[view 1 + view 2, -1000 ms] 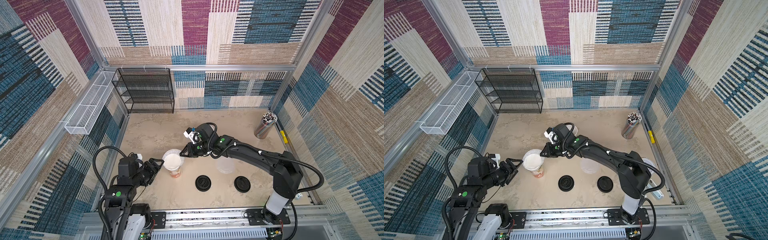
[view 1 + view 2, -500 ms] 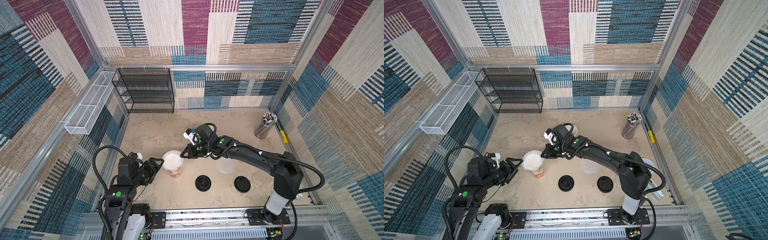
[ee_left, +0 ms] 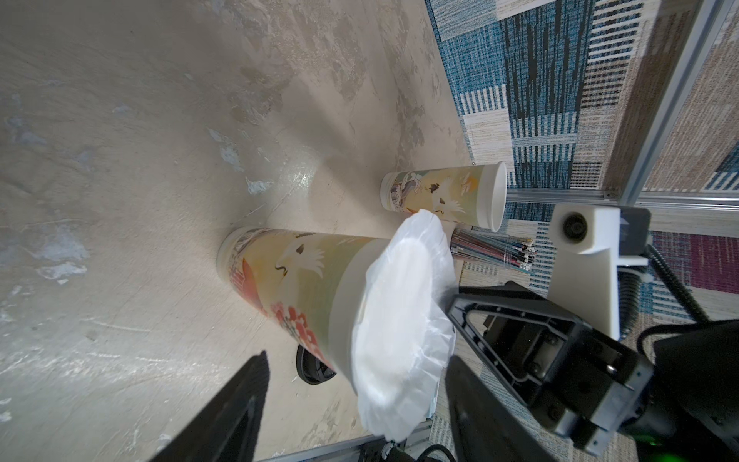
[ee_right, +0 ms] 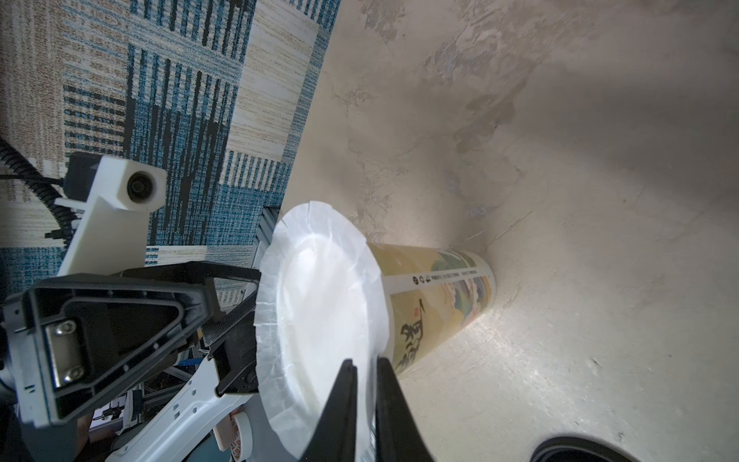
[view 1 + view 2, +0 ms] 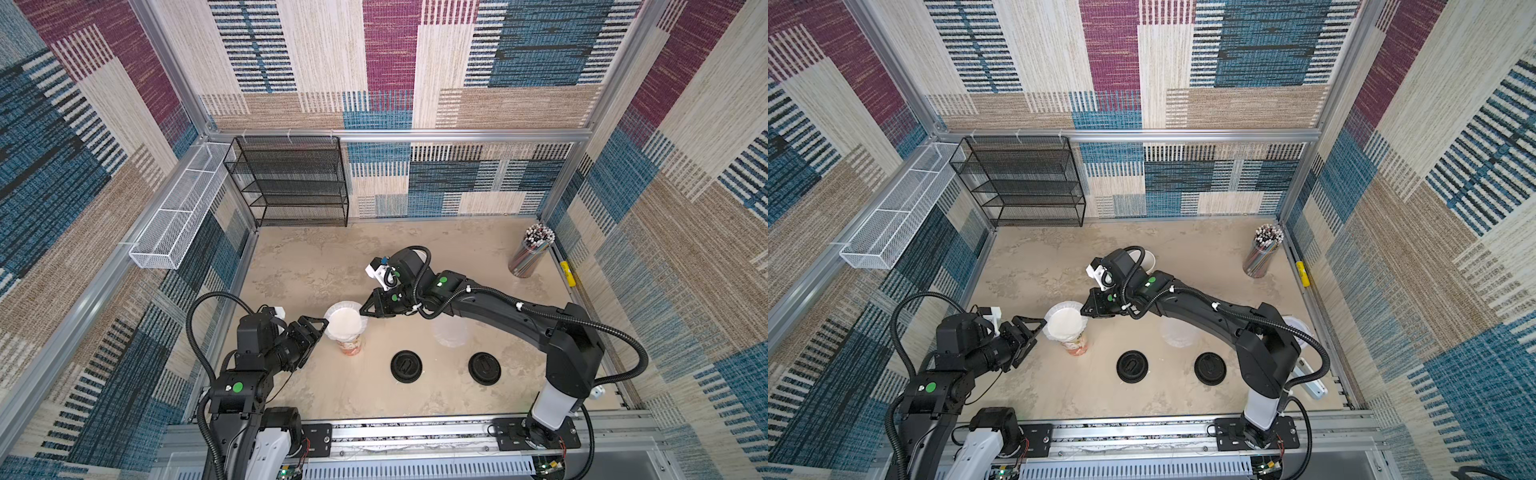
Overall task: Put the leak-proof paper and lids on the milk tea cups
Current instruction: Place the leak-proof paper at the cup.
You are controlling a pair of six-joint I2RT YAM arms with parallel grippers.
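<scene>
A tall printed milk tea cup (image 5: 352,347) (image 5: 1076,347) (image 3: 304,276) (image 4: 436,292) stands upright at the front left, with a sheet of leak-proof paper (image 5: 344,321) (image 5: 1064,322) (image 3: 400,312) (image 4: 320,304) lying over its mouth. My right gripper (image 5: 363,311) (image 5: 1084,311) (image 4: 366,362) is at the sheet's right rim. Its jaws stand a narrow slit apart, with the paper's edge in the slit. My left gripper (image 5: 313,338) (image 5: 1034,336) (image 3: 356,360) is wide open on either side of the cup's top, not touching it. A second cup (image 5: 1147,259) (image 3: 440,194) stands uncovered behind the right wrist. Another sheet (image 5: 449,332) (image 5: 1177,332) lies on the table.
Two black lids (image 5: 406,365) (image 5: 484,368) lie near the front edge. A clear holder of straws (image 5: 530,253) stands at the back right. A black mesh rack (image 5: 291,183) is against the back wall, and a white wire basket (image 5: 178,216) hangs on the left wall.
</scene>
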